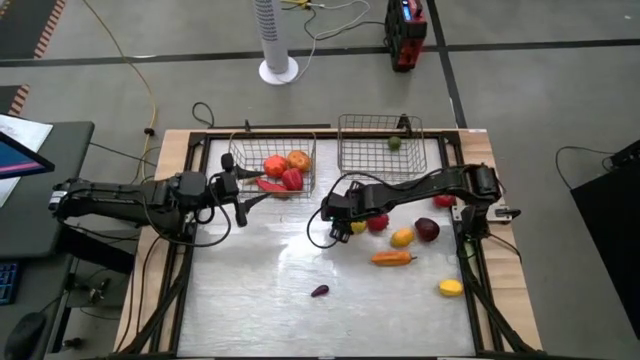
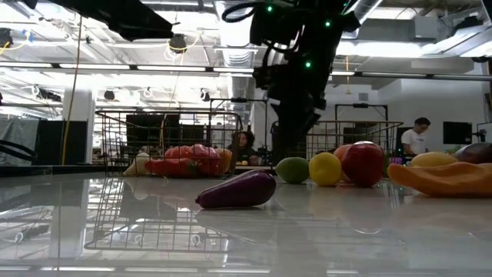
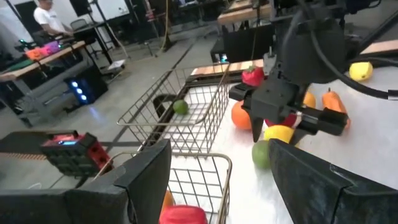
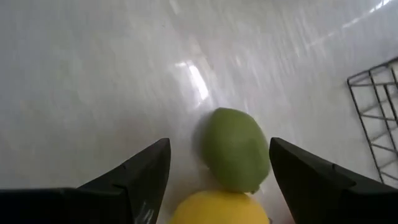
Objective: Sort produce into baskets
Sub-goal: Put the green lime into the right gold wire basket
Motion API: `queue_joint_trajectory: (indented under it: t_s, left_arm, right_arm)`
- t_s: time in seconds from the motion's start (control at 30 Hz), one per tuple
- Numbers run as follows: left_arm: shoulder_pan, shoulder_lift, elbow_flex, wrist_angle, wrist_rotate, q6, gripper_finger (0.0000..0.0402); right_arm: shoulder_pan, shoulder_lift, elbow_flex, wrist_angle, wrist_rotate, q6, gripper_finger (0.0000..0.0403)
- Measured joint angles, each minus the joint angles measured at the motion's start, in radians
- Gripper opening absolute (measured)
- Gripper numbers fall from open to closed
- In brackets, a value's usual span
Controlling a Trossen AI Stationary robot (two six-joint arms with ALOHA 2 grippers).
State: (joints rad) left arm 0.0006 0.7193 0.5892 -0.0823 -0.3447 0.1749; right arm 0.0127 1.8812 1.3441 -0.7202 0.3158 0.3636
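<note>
My right gripper (image 1: 338,226) is open and low over the table, its fingers on either side of a green lime (image 4: 235,149), apart from it. A yellow lemon (image 4: 217,209) lies against the lime. My left gripper (image 1: 241,203) is open and empty at the near left corner of the left wire basket (image 1: 300,140), which holds red and orange produce (image 1: 283,170). The right basket (image 1: 350,150) holds one green piece (image 1: 394,143). A purple eggplant (image 2: 237,190) lies alone on the table's near middle.
More produce lies loose on the table to the right of my right gripper: a red piece (image 1: 377,222), a yellow one (image 1: 402,237), a dark red one (image 1: 427,229), an orange carrot (image 1: 392,258), a yellow one (image 1: 451,288). People sit in the room behind.
</note>
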Motion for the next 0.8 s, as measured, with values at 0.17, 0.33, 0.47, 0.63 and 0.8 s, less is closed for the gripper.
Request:
queue_joint_trajectory:
  t_s: [0.17, 0.33, 0.47, 0.63, 0.8]
  left_arm:
    - [0.0, 0.0, 0.0, -0.012, 0.0, 0.006, 0.0256]
    - [0.0, 0.0, 0.0, -0.015, 0.0, 0.008, 0.0256]
    - [0.0, 0.0, 0.0, -0.017, 0.0, 0.012, 0.0256]
    - [0.0, 0.0, 0.0, -0.017, -0.001, 0.012, 0.0256]
    - [0.0, 0.0, 0.0, -0.017, -0.001, 0.01, 0.0256]
  right_arm:
    - [-0.023, 0.007, 0.0, -0.014, 0.008, 0.003, 0.0299]
    - [-0.02, 0.007, -0.007, -0.004, 0.012, -0.004, 0.0286]
    - [-0.021, 0.006, -0.044, 0.023, 0.003, 0.001, 0.0281]
    - [-0.02, 0.007, -0.061, 0.037, 0.002, 0.002, 0.028]
    - [-0.023, 0.007, -0.061, 0.06, 0.0, -0.006, 0.024]
